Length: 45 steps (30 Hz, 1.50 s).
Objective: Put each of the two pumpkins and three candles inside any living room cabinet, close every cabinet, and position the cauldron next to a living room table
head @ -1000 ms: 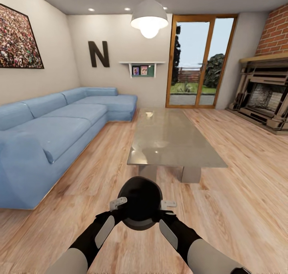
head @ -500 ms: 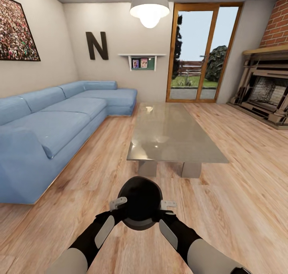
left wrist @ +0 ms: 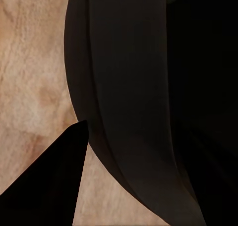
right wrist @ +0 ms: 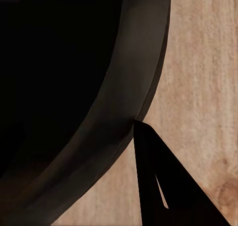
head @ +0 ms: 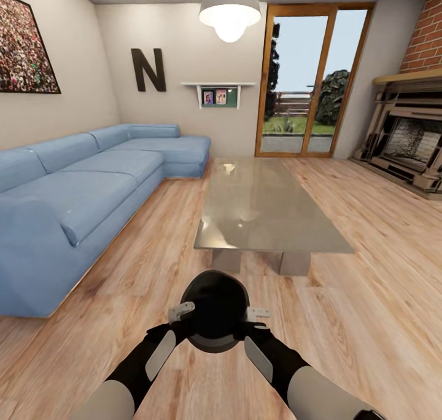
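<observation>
a: the cauldron (head: 216, 311) is up off the wooden floor (head: 368, 297), carried between the two arms just short of the near end of the table (head: 270, 211), not touching it.

b: what's around it?

a: a long blue sofa (head: 80, 193) runs down the left side, well apart from the glass surface. the stone fireplace (head: 408, 143) sits against the far right wall under brick, and glazed doors (head: 307, 82) stand at the back. a pendant lamp (head: 229, 8) hangs above the surface. nothing lies on the floor between the pot and the grey supports.

b: and the grippers?

a: from the head view the left gripper (head: 182, 311) sits at the pot's left flank and the right gripper (head: 258, 313) at its right flank, pale fingertips poking out beside the rim. each looks clamped onto the cauldron, but the pot's belly covers the inner fingers, so i can't see the contact itself.

b: do the wrist cameras help?

a: a little. the left wrist view has the black curved wall (left wrist: 129, 102) close up with a dark finger (left wrist: 44, 186) beside it over floorboards. the right wrist view shows the rolled rim (right wrist: 124, 117) and a finger (right wrist: 168, 191) touching its outer edge. the inside of the pot is just blackness there.

b: anything cut off?

a: the fireplace and the framed picture (head: 27, 48) run out of the frame edges.
</observation>
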Motion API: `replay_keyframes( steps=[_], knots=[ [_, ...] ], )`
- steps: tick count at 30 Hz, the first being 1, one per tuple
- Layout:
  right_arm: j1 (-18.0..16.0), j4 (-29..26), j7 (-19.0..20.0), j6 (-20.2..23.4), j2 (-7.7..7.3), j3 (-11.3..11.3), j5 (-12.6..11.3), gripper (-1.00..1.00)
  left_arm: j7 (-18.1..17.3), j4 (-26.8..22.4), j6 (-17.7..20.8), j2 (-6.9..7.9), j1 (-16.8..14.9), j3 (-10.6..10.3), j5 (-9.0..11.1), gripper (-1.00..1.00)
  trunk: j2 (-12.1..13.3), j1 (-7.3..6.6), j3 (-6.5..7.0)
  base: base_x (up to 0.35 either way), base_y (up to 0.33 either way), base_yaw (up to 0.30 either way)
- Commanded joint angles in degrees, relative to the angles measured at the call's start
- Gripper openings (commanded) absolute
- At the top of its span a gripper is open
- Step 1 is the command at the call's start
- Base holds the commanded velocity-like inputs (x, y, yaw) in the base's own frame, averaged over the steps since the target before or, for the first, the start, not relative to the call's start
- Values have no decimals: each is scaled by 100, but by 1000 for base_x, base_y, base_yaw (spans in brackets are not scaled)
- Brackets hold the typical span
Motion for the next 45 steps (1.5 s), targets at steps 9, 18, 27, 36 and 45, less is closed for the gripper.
replay_keyframes(
  steps=[9,18,27,36,45],
  knots=[
    [-5,-6,296,8,-81,180,-118,-100,85,-205,-1,69,-8,-88,190,-100,-3,-2,-5,41,0,0],
    [-5,-6,296,8,-81,180,-118,-100,85,-205,-1,69,-9,-88,190,-100,-3,-2,-5,1,0,0],
    [-5,-6,291,8,-81,172,-118,-100,85,-205,-1,69,-9,-88,190,-100,-15,21,-205,0,0,0],
    [-5,-2,288,8,-81,172,-121,-100,85,-205,-1,69,-7,-88,190,-100,-27,45,-404,0,0,0],
    [-5,-2,288,8,-81,172,-118,-100,85,-205,-1,69,-8,-88,190,-100,-39,68,-603,0,0,0]
  ],
)
